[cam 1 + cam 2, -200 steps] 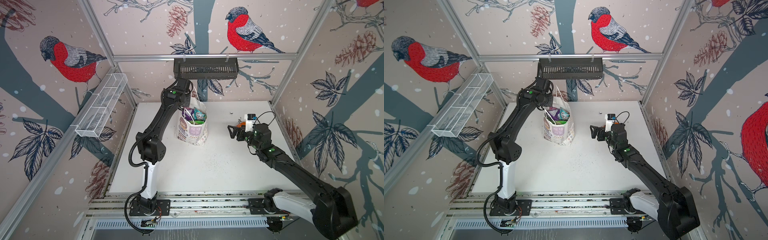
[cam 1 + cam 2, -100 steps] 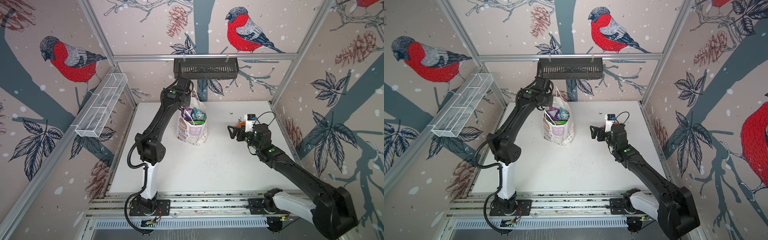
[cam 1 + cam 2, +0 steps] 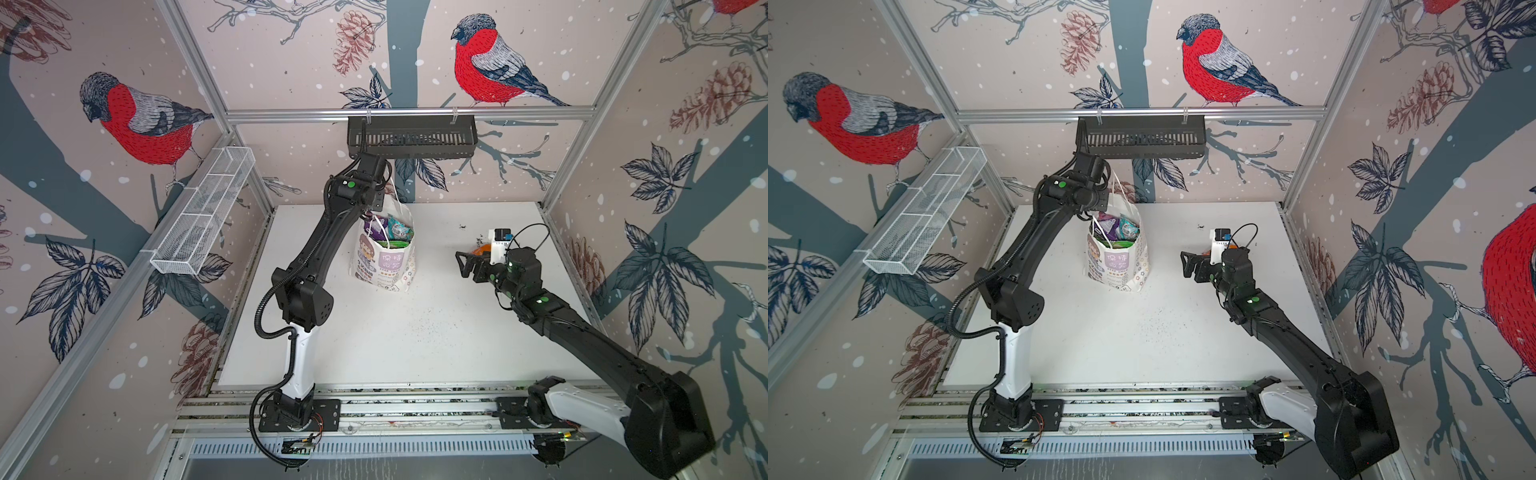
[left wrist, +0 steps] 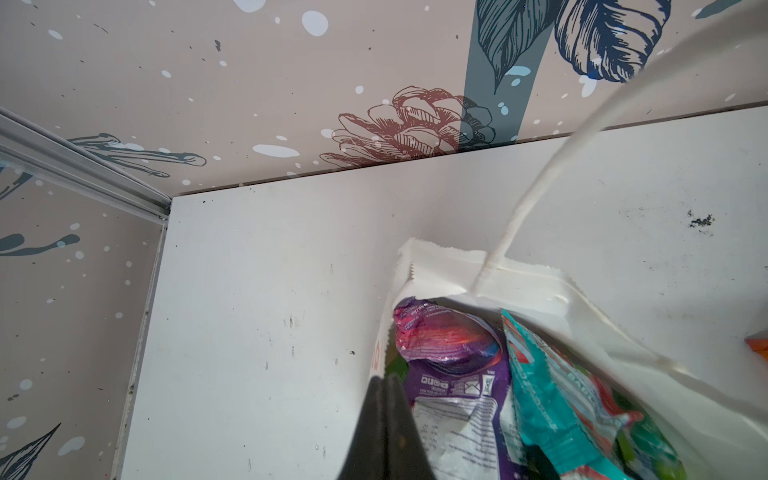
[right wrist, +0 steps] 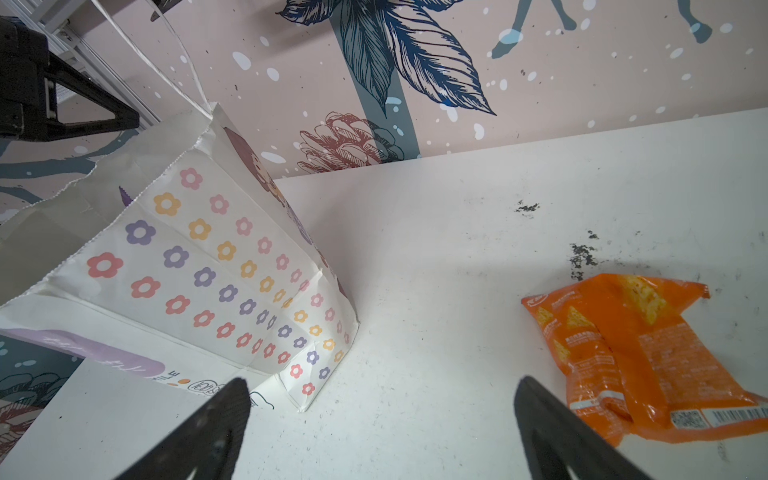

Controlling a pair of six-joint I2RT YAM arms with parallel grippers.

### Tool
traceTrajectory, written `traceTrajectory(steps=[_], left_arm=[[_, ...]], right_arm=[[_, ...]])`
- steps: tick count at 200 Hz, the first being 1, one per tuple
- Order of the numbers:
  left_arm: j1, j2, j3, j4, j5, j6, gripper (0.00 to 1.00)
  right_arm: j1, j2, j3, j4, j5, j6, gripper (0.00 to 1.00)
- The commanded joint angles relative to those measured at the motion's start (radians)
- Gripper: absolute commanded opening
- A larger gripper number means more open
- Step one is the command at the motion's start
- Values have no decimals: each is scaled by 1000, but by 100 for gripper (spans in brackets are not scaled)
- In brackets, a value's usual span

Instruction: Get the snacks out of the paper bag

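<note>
The white paper bag stands a little tilted near the back of the table, its flowered side facing my right wrist view. Snacks fill its mouth: a purple packet and a teal packet show on top. My left gripper is shut, its tips in the air above the bag's mouth. A cord handle runs taut past the left wrist camera. An orange packet lies on the table. My right gripper hangs open and empty between the bag and the orange packet.
A black slotted basket hangs on the back rail just above the left arm. A white wire basket hangs on the left wall. Dark crumbs lie beside the orange packet, and fine specks dot the table's middle.
</note>
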Motion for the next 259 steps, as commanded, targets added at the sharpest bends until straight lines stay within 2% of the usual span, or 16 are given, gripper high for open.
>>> traceTrajectory(steps=[1, 121, 139, 148, 156, 179, 243, 259], left_arm=[[0, -20, -2, -13, -26, -15, 0], [-1, -27, -3, -66, -15, -44, 0], [-1, -28, -3, -68, -13, -45, 18], [-1, -29, -3, -69, -11, -42, 32], [-2, -30, -3, -67, -11, -42, 42], [-5, -37, -3, -68, -11, -37, 55], [-30, -86, -41, -71, -18, -33, 58], [-44, -119, -46, -69, 14, -29, 56]], right_arm=[[1, 4, -1, 21, 10, -1, 100], [1, 13, -2, 17, 10, -4, 100], [1, 14, -3, 16, 10, -4, 100], [1, 13, -3, 16, 12, -6, 100], [1, 13, -3, 15, 12, -6, 100], [2, 14, -3, 12, 13, -7, 100], [-1, 5, 1, 4, 19, -15, 100], [-2, 6, 12, -5, 33, -19, 100]])
